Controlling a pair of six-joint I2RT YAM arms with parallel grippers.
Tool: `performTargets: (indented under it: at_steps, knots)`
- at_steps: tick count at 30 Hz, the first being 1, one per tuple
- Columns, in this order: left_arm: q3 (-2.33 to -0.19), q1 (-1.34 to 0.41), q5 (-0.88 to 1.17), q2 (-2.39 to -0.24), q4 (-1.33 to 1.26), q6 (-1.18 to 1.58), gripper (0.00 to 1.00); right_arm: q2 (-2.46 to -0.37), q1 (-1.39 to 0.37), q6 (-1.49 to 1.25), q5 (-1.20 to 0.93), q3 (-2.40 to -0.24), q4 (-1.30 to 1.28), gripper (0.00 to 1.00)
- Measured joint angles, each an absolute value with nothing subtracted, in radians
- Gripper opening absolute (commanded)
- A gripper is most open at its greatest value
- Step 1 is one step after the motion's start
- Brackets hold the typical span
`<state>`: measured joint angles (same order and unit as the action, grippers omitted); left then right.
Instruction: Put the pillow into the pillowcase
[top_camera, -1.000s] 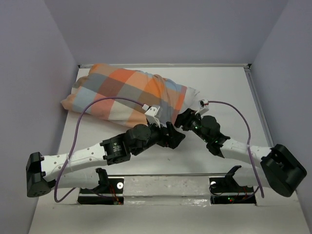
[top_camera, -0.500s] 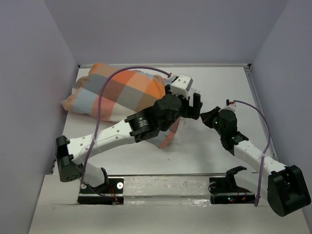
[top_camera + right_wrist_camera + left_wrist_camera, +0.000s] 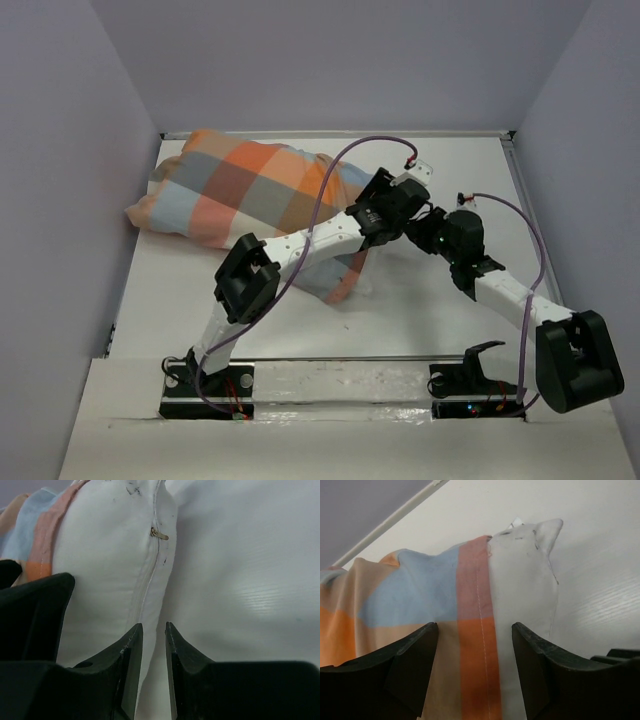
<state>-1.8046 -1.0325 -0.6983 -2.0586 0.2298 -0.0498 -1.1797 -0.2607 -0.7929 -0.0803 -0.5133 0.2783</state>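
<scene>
The checked pillowcase (image 3: 240, 185) lies at the back left of the table, its open end toward the middle. In the left wrist view its orange stitched hem (image 3: 477, 645) runs between my left gripper's (image 3: 472, 627) wide-open fingers, with the white pillow (image 3: 520, 580) sticking out of the case just right of the hem. In the top view the left gripper (image 3: 398, 200) is over that end and the right gripper (image 3: 425, 222) is beside it. In its own view the right gripper (image 3: 151, 626) has its jaws slightly parted at the pillow's (image 3: 110, 555) zipped edge; the zip pull (image 3: 159, 534) shows.
The white table (image 3: 460, 170) is bounded by lilac walls at the back and both sides, with a rail along the back edge (image 3: 340, 133). Purple cables (image 3: 345, 165) loop over both arms. Black mounts (image 3: 470, 380) stand at the near edge.
My left arm has swung up and right, carrying its gripper to the pillow's exposed end and narrowing a little. The right gripper has moved right to the same end, closing and then parting slightly.
</scene>
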Motion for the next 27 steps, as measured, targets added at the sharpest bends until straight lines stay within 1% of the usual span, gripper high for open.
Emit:
performTargets:
  at_steps: [1,4,5,6,7,9,10,12,14,18,20,21,22,24,25,27]
  knots:
    - [-1.823,-1.026,-0.707,-2.075,0.229,-0.064,0.70,-1.188,-0.258,-0.793,-0.088,-0.517,0.282,0.31]
    - [-1.871,-1.011,-0.740,-2.115,0.222,-0.100,0.63,-1.216,-0.248,-0.793,-0.117,-0.529,0.305,0.33]
    - [-1.876,-1.005,-0.752,-2.122,0.215,-0.114,0.55,-1.222,-0.247,-0.793,-0.124,-0.530,0.310,0.41]
    - [-1.876,-1.002,-0.762,-2.124,0.206,-0.124,0.51,-1.228,-0.247,-0.793,-0.131,-0.531,0.318,0.47]
    - [-1.876,-0.999,-0.768,-2.126,0.197,-0.134,0.42,-1.240,-0.247,-0.793,-0.140,-0.532,0.326,0.58]
    - [-1.876,-0.997,-0.780,-2.127,0.174,-0.146,0.31,-1.264,-0.247,-0.790,-0.151,-0.539,0.336,0.66]
    - [-1.876,-0.997,-0.785,-2.127,0.162,-0.155,0.19,-1.291,-0.247,-0.787,-0.167,-0.545,0.351,0.70]
    - [-1.876,-0.997,-0.799,-2.127,0.131,-0.175,0.08,-1.340,-0.247,-0.788,-0.192,-0.556,0.376,0.72]
    - [-1.877,-0.997,-0.804,-2.127,0.112,-0.182,0.00,-1.386,-0.247,-0.785,-0.219,-0.573,0.394,0.73]
    - [-1.877,-0.997,-0.783,-2.127,0.093,-0.170,0.00,-1.511,-0.245,-0.781,-0.317,-0.632,0.477,0.73]
    - [-1.877,-0.995,-0.739,-2.126,0.091,-0.144,0.00,-1.553,-0.243,-0.783,-0.367,-0.651,0.519,0.69]
    - [-1.877,-0.994,-0.698,-2.121,0.093,-0.125,0.00,-1.596,-0.241,-0.788,-0.413,-0.666,0.563,0.58]
    - [-1.877,-0.992,-0.660,-2.116,0.094,-0.105,0.00,-1.631,-0.239,-0.799,-0.451,-0.675,0.623,0.41]
    - [-1.876,-0.991,-0.599,-2.099,0.094,-0.066,0.00,-1.692,-0.236,-0.831,-0.506,-0.680,0.709,0.23]
    - [-1.875,-0.990,-0.536,-2.082,0.095,-0.027,0.00,-1.709,-0.236,-0.851,-0.532,-0.679,0.752,0.11]
    - [-1.874,-0.987,-0.469,-2.058,0.095,0.012,0.00,-1.746,-0.243,-0.878,-0.575,-0.679,0.825,0.03]
